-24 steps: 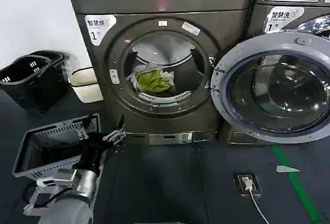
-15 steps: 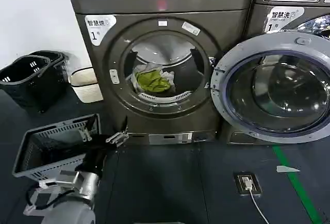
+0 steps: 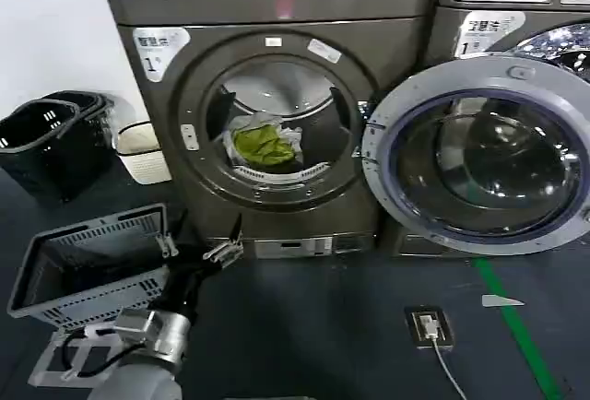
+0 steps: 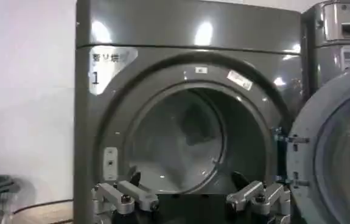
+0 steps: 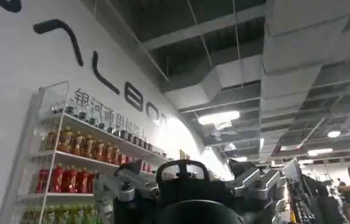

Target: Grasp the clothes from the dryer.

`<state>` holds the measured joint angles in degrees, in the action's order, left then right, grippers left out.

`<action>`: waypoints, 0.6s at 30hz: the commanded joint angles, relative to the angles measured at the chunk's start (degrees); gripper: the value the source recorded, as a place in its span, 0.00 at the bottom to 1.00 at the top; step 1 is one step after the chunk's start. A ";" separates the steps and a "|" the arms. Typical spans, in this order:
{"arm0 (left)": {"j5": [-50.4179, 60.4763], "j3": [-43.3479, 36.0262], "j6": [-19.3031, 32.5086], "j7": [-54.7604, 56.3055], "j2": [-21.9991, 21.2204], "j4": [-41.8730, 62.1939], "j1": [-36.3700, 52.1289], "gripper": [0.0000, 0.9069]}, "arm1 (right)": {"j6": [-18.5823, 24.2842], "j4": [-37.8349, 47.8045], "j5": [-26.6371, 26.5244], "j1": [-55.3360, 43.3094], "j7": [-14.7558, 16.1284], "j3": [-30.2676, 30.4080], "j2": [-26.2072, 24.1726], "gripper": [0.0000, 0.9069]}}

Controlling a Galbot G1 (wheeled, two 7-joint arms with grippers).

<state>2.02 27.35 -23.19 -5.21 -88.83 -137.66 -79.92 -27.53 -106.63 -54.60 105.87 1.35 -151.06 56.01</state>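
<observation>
The dryer [image 3: 267, 13] is the dark grey-brown machine with a "1" sticker, and its round opening [image 3: 267, 128] is uncovered. The clothes [image 3: 263, 145], a yellow-green bundle with white cloth around it, lie low inside the drum. My left gripper [image 3: 196, 245] hovers low in front of the dryer's base, below and left of the opening, open with nothing between its fingers. In the left wrist view the left gripper [image 4: 187, 182] faces the dryer's opening [image 4: 181, 140] from a distance. My right gripper [image 5: 193, 182] is parked pointing up at the ceiling, fingers spread.
A round glass door [image 3: 479, 156] stands swung open to the right of the opening, in front of the neighbouring machine [image 3: 516, 13]. A grey basket [image 3: 83, 266] sits on the floor at my left. Black baskets [image 3: 46, 142] and a white one [image 3: 138, 151] stand by the wall. A floor box with cable [image 3: 429, 326] lies at the right.
The whole scene has slid a little to the left in the head view. My left gripper has edged slightly to the right, still open and low before the dryer.
</observation>
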 commanded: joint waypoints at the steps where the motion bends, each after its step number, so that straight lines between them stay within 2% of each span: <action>1: 0.48 -0.23 0.10 0.00 -0.55 -0.06 -0.18 1.00 | 0.20 -0.37 -0.35 -0.28 0.11 0.11 0.04 1.00; 18: 1.77 2.24 0.02 1.22 -1.12 -0.93 -0.92 1.00 | 0.46 -0.01 -0.18 -1.69 0.51 1.15 0.08 1.00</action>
<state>3.67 29.05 -23.18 -4.18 -90.06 -138.43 -80.71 -27.12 -106.60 -54.74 104.24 1.83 -149.99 56.14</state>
